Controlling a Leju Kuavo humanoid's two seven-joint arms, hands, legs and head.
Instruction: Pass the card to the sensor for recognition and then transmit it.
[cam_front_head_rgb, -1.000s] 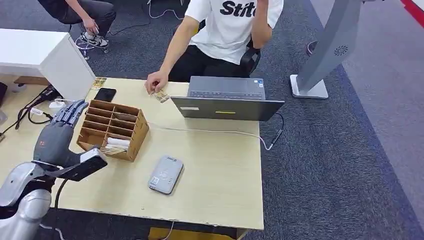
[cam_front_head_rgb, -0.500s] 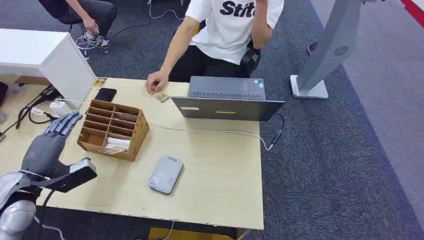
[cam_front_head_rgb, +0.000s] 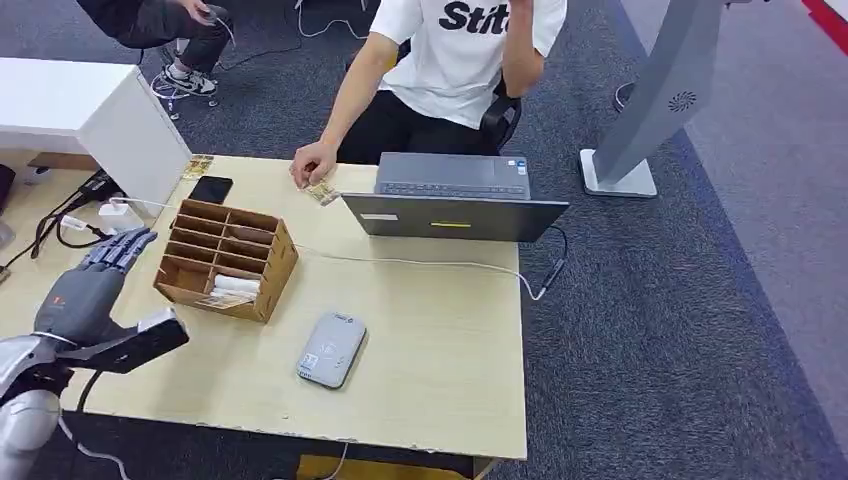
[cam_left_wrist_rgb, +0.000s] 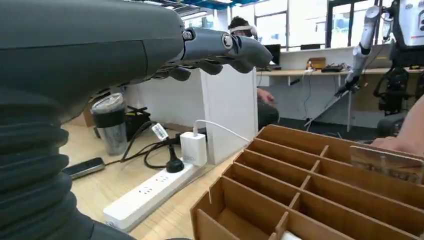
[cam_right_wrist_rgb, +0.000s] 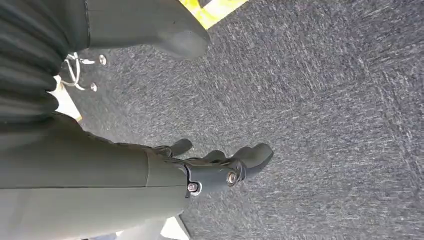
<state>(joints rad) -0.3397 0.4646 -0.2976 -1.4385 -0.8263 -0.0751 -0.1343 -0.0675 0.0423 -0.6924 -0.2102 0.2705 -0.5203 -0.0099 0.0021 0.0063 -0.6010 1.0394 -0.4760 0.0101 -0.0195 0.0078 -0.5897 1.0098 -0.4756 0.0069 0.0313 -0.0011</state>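
The card (cam_front_head_rgb: 322, 192) lies well apart from the left hand (cam_front_head_rgb: 85, 285).

left hand (cam_front_head_rgb: 85, 290) raised at the left of the head view, fingers stretched forward and apart, holding nothing, silver left arm (cam_front_head_rgb: 22, 395) bent below it, right hand (cam_right_wrist_rgb: 215, 167) hanging low, fingers loosely extended, empty

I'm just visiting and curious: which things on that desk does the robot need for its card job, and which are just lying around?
For the job:
card under a person's hand
grey sensor
left hand, holding nothing

Just lying about:
laptop
wooden organizer
phone
power strip
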